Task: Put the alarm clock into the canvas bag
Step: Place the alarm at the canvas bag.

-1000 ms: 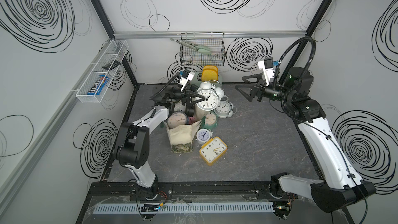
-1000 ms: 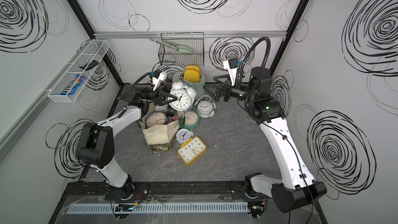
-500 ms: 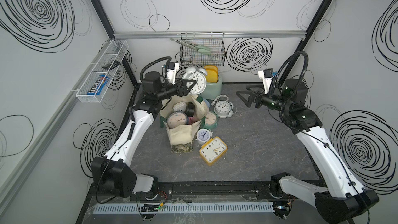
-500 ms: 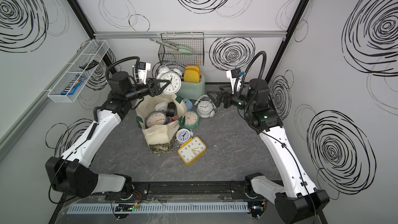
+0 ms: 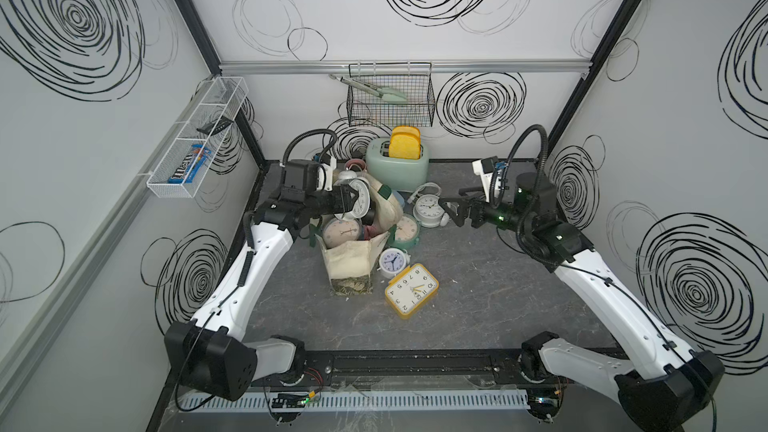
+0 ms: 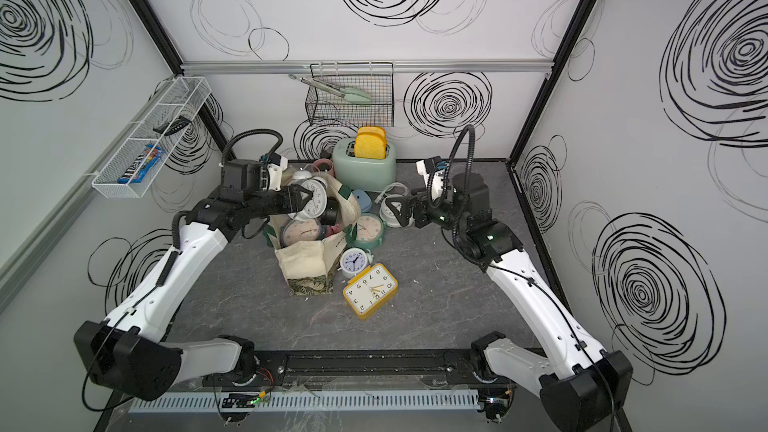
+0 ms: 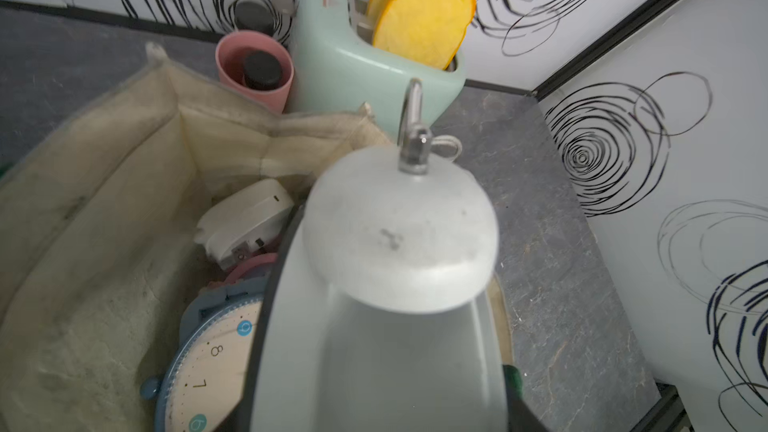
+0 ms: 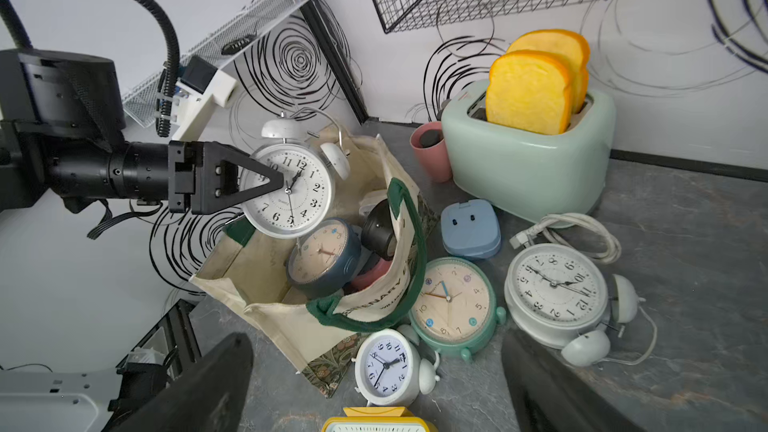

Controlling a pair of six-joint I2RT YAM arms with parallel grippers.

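I am reading "m&m's" on the box (image 5: 189,164) in the white wire shelf (image 5: 170,189), and "ENARY" on the canvas bag (image 8: 266,284). My left gripper (image 5: 351,203) is clamping one silver alarm clock (image 8: 291,193) above the bag's open mouth. A blue-rimmed clock (image 8: 322,261) is lying inside among other pieces. Four are sitting outside: a mint clock (image 8: 453,305), a white twin-bell clock (image 8: 557,288), a small white clock (image 8: 386,367) and a yellow clock (image 5: 411,290). Two bread slices (image 8: 528,93) are standing in the mint toaster (image 8: 528,176). My right gripper (image 5: 453,211) is hovering, fingers spread, holding nothing.

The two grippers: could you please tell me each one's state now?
Left gripper: shut on the silver alarm clock.
Right gripper: open, holding nothing.
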